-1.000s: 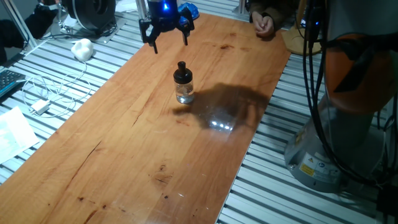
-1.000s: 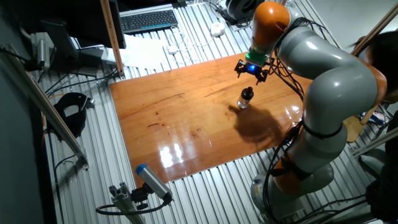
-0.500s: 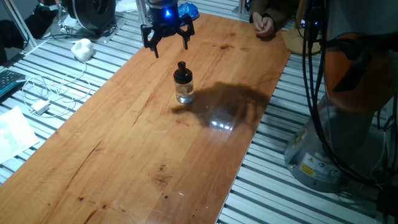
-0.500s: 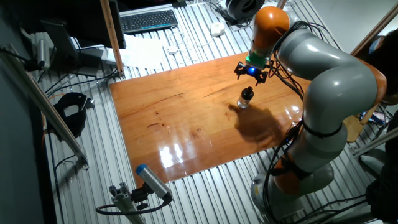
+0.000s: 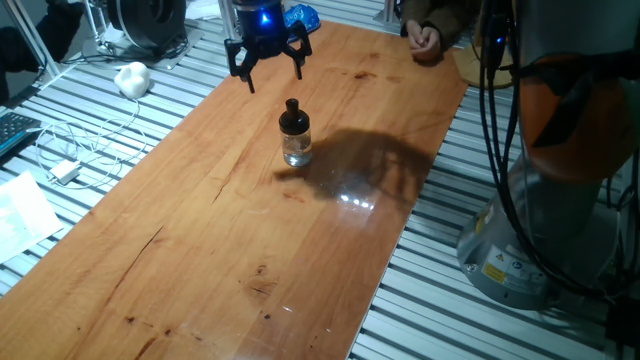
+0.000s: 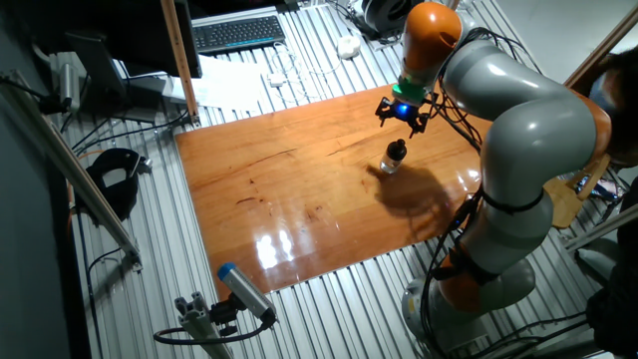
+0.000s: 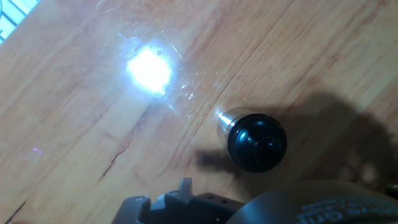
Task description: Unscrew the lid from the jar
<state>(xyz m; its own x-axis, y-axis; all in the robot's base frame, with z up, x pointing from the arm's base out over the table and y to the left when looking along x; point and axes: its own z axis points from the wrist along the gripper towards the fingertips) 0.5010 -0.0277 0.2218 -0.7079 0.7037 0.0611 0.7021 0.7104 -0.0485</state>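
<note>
The small clear glass jar (image 5: 296,149) stands upright on the wooden table (image 5: 200,220), with the black lid (image 5: 293,118) and its knob on top. The jar also shows in the other fixed view (image 6: 392,164), and in the hand view (image 7: 227,118) from above with the lid (image 7: 257,142) screwed on. My gripper (image 5: 269,70) hangs open and empty above the table, beyond the jar and apart from it. In the other fixed view the gripper (image 6: 403,117) is just above the jar's far side.
A person's hand (image 5: 424,40) rests at the table's far edge. Cables and a white object (image 5: 131,77) lie on the slatted surface to the left. A keyboard (image 6: 237,33) and papers lie beyond the table. The robot base (image 5: 560,180) stands at the right.
The gripper has barely moved. The jar and lid have not moved.
</note>
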